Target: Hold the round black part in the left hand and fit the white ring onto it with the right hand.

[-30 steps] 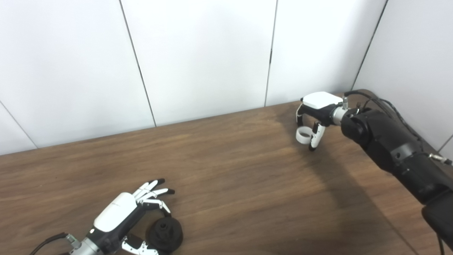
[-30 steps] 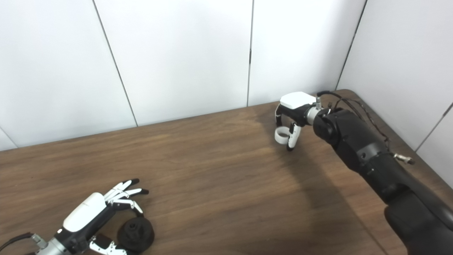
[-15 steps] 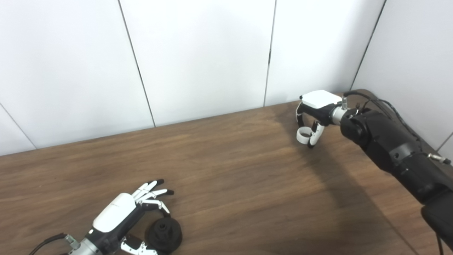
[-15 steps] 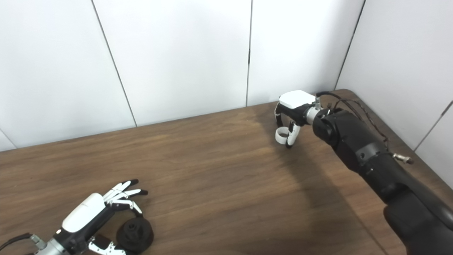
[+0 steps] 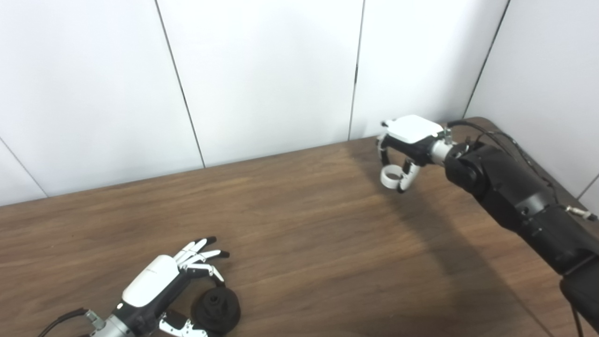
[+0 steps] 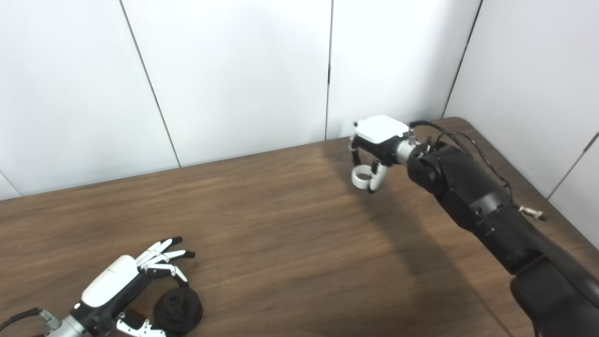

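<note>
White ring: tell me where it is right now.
The white ring is held in the right hand, far right of the table near the wall corner, well apart from the round black part near the left hand.

right hand shifted left along the table, carrying white ring

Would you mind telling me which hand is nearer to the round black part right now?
Left. The left hand curls around the round black part at the near left; the right hand, holding the white ring, is far across the table.
</note>
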`<state>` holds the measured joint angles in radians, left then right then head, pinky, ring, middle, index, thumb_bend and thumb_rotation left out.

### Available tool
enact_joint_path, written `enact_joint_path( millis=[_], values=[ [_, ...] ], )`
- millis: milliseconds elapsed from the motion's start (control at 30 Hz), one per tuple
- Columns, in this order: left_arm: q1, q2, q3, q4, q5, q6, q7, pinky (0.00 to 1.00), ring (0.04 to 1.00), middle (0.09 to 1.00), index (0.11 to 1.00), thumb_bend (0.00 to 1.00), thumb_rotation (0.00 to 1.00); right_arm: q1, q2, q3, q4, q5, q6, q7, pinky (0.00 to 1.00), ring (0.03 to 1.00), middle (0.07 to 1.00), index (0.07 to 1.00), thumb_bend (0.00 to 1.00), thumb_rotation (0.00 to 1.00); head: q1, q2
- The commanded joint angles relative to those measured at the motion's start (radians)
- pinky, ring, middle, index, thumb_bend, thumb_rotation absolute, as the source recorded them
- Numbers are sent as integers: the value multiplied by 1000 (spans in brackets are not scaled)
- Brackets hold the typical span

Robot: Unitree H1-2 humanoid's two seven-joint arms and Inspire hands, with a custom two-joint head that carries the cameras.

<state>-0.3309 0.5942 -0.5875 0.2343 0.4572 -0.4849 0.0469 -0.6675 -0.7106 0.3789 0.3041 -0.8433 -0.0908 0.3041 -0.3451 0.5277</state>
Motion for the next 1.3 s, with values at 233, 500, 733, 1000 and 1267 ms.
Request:
enact_joint_path(
  millis=[233,500,733,1000,1267],
  values=[
    [1,16,-2,35,29,15,-19,1000,1000,873,482,525,56,-64,44,-8,-221,23,-76,59,1000,1000,862,481,526,141,20,2],
    [-2,-15,15,39,50,16,-54,1000,1000,880,482,525,56,-59,113,0,-372,74,-159,116,1000,1000,857,480,526,142,120,34],
    [8,-57,60,-27,91,52,-140,1000,1000,884,483,525,56,-46,199,29,-477,164,-210,179,1000,1000,847,479,526,142,214,63],
    [10,-109,93,-58,129,67,-179,1000,1000,874,482,525,56,-36,268,50,-527,226,-237,243,1000,1000,841,479,526,145,309,86],
    [9,-151,106,-113,154,119,-227,1000,1000,886,482,525,57,-18,309,66,-541,259,-259,268,1000,1000,844,479,526,144,389,110]
  ],
)
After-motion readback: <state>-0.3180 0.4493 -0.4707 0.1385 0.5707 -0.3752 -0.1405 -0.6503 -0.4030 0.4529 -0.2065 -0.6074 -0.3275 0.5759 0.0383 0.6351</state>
